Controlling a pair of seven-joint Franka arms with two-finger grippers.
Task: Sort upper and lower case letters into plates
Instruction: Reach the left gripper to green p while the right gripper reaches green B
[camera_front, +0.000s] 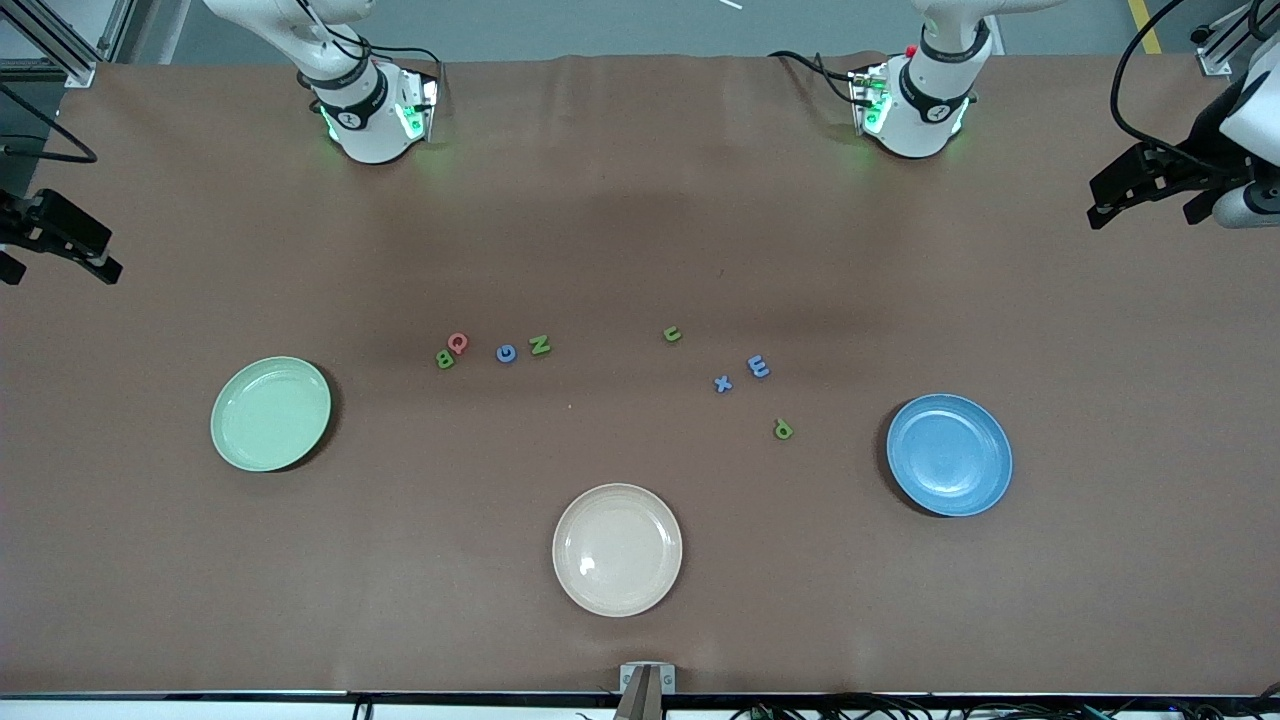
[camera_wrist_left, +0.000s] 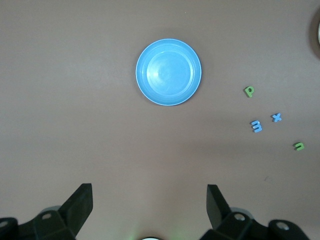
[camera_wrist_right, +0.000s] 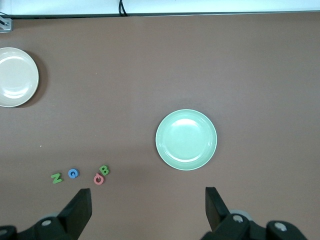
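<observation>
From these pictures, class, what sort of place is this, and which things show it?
Probably a robotics lab test bench: two arm bases bolted along a brown-covered table, cables and aluminium framing at its edges, and a staged set of foam letters between a mint green plate and a blue plate.

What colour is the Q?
Red-pink; the Q touches the green B. Clearest in the right wrist view.
</observation>
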